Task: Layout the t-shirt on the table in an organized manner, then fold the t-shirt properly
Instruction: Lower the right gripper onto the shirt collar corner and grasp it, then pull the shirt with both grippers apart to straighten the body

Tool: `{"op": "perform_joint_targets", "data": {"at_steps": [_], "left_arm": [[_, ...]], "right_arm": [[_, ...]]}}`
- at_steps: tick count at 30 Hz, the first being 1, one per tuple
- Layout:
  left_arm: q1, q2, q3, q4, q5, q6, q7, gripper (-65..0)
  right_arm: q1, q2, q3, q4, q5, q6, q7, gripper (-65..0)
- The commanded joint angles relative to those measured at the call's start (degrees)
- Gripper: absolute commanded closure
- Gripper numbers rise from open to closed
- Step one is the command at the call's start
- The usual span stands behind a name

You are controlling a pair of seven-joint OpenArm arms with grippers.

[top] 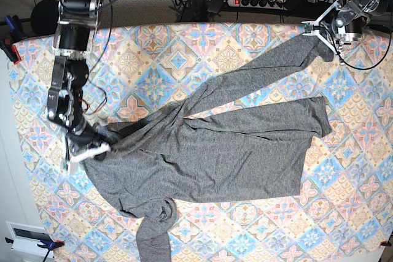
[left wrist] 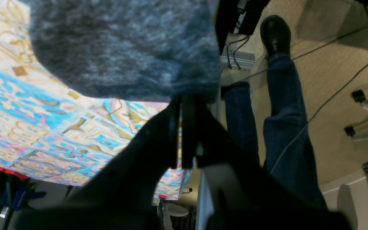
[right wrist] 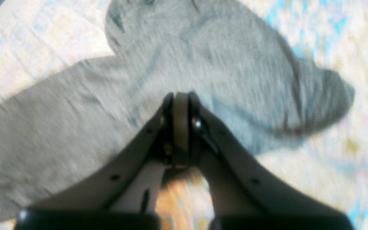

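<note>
- Shirt position: the t-shirt (top: 209, 151) lies spread but crumpled across the middle of the counter (top: 344, 213), its body running lengthwise from the shoulder end by the right arm toward the hem edge nearer the left arm.
- Right gripper (top: 101, 149): its jaws are closed on the shirt's shoulder edge, the cloth bunched into a small peak there; the wrist view shows them pressed together over grey knit, though blur hides exactly how much fabric is caught.
- Left gripper (top: 311, 29): at the counter's far edge beyond the shirt, its jaws are clamped tight on the end of one long sleeve, which stretches diagonally from the shirt's body up to them.
- Other sleeve: it trails off the shirt's near side, folded and loose, closer to the right arm.
- Judgement: drawing the two held points apart along that diagonal looks like what would flatten the body.
</note>
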Motion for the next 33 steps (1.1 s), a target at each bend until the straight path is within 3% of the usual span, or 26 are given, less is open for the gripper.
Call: {"op": "perform_joint_targets", "data": {"at_steps": [1, 14, 25, 33], "left_arm": [[-0.2, -1.1, -0.7, 0.6, 0.5, 0.2, 0.2, 0.0], [-0.2, -1.5, -0.7, 0.2, 0.6, 0.2, 0.2, 0.0], [-0.2, -4.5, -0.7, 0.2, 1.4, 0.2, 0.2, 0.0], [-0.2, -5.0, -0.8, -5.9, 5.5, 0.2, -0.8, 0.0]], "right_arm": [[0.3, 0.7, 0.3, 1.9, 0.1, 0.3, 0.8, 0.0], [-12.4, 0.9, 9.1, 9.5, 0.0, 0.3, 0.6, 0.0], [-17.4, 7.1, 9.9, 10.3, 0.1, 0.3, 1.1, 0.0], [-21.2, 7.7, 9.9, 10.3, 0.1, 0.4, 1.1, 0.0]]}}
